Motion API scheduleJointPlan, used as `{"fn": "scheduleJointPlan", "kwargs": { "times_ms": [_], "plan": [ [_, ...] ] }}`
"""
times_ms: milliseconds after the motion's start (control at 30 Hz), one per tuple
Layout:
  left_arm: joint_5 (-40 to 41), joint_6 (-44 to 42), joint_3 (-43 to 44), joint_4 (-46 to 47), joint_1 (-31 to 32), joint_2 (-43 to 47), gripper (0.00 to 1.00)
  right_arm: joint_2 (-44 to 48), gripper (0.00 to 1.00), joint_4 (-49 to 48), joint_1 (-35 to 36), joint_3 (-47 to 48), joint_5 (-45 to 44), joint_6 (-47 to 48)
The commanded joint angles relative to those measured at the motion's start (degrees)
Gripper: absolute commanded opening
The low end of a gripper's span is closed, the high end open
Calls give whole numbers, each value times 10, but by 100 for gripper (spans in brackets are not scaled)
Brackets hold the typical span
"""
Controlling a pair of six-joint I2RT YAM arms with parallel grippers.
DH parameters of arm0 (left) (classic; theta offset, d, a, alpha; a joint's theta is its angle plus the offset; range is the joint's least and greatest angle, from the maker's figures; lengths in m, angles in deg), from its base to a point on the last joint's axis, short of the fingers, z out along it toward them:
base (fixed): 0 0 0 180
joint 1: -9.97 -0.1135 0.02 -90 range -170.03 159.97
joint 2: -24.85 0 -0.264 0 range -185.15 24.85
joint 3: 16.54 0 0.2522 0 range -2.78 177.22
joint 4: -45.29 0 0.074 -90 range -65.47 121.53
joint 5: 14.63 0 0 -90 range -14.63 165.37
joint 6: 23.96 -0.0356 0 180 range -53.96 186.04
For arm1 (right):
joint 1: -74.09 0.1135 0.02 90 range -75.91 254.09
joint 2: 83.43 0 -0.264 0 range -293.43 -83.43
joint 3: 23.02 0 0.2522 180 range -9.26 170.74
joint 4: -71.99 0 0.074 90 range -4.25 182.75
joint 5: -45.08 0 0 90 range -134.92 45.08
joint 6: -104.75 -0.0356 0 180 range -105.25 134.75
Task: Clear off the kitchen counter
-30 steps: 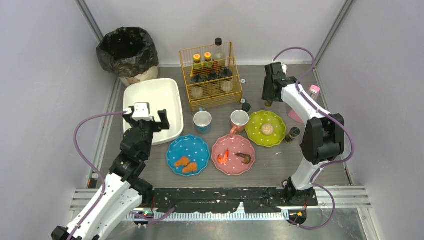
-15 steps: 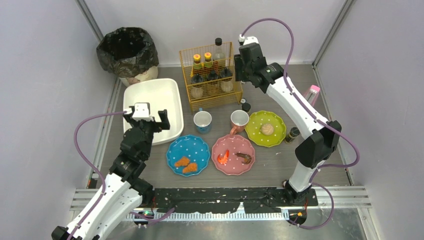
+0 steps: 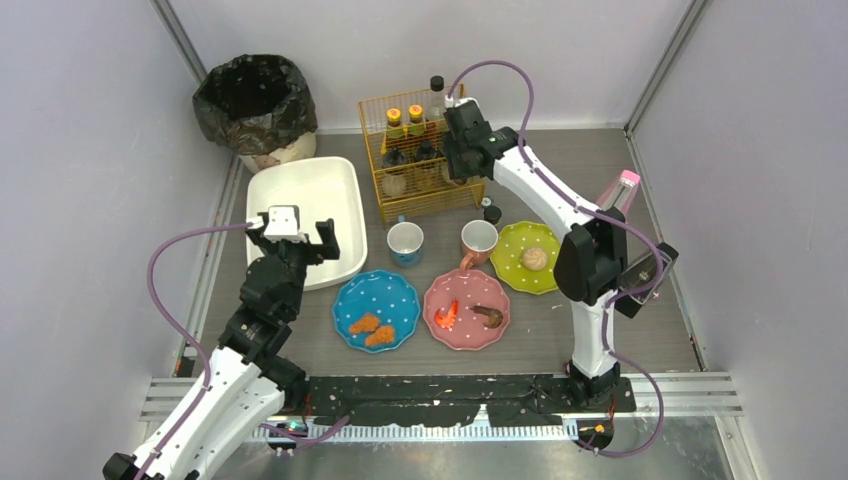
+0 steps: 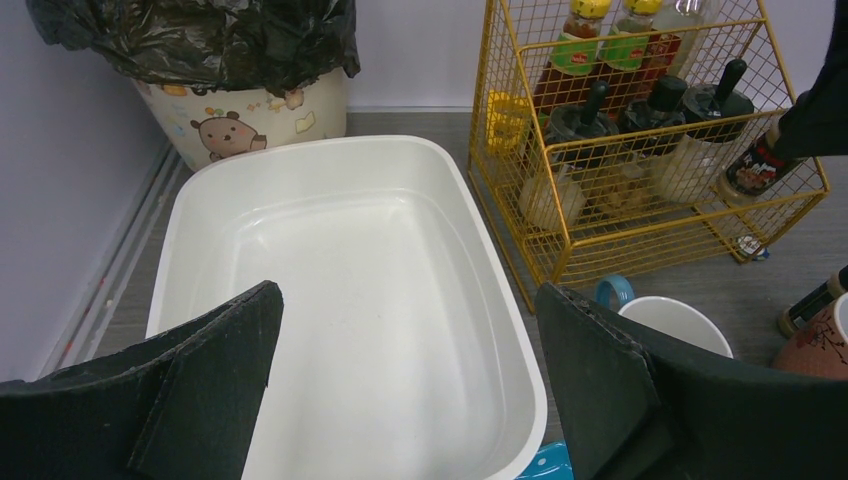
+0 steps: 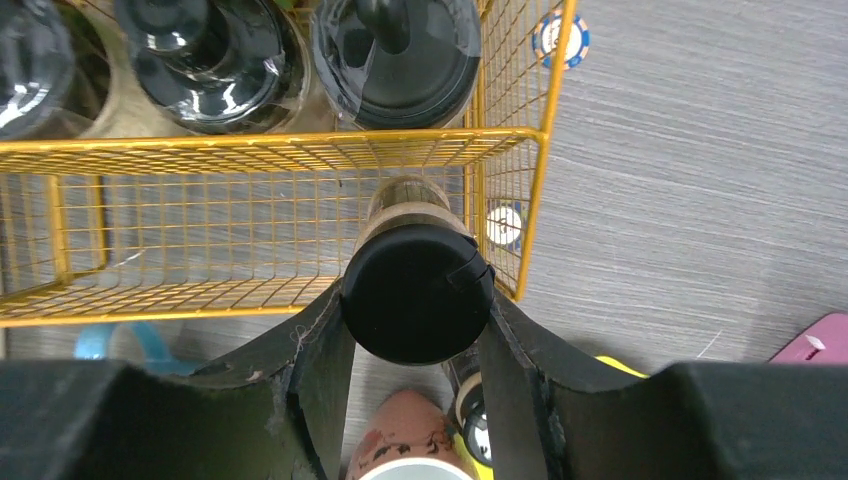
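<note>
The kitchen counter [image 3: 540,340] is a grey wood-grain top. On it stand a blue plate [image 3: 375,310] with nuggets, a pink plate [image 3: 466,309] with shrimp, a green plate [image 3: 530,256] with a bun, a blue mug [image 3: 405,243] and a pink mug [image 3: 479,240]. My right gripper [image 3: 462,150] is shut on a black-capped bottle [image 5: 418,290], held tilted at the near right corner of the yellow wire basket [image 3: 420,150]. My left gripper [image 3: 300,240] is open and empty above the white tub [image 3: 300,200].
A black-bagged bin [image 3: 255,100] stands at the back left. The basket [image 5: 300,140] holds several bottles. A small dark bottle [image 3: 492,213] stands behind the pink mug. A pink-topped item [image 3: 625,185] lies by the right wall. Bottle caps [image 5: 558,37] lie near the basket.
My right arm has swung left from the back right of the counter to the wire basket, carrying the bottle. My left arm has not moved.
</note>
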Motion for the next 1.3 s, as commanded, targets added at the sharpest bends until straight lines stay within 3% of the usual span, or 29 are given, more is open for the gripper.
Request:
{"fn": "scheduleJointPlan", "kwargs": {
  "times_ms": [0, 367, 633, 867, 1033, 1267],
  "plan": [
    [-3, 8, 23, 11, 0, 6, 99, -18, 27, -12, 0, 41, -12, 8],
    [-4, 7, 23, 10, 0, 9, 99, -100, 42, 20, -8, 91, -29, -4],
    [-4, 7, 23, 10, 0, 9, 99, -92, 70, 23, -11, 93, -18, -14],
    [-4, 8, 23, 10, 0, 7, 99, -39, 88, 26, -12, 93, -17, -22],
    [-5, 7, 24, 11, 0, 6, 99, 28, 92, 19, -14, 52, -32, -25],
    [-5, 8, 24, 11, 0, 3, 99, 124, 92, -20, -23, -99, -38, -46]
  ]
}}
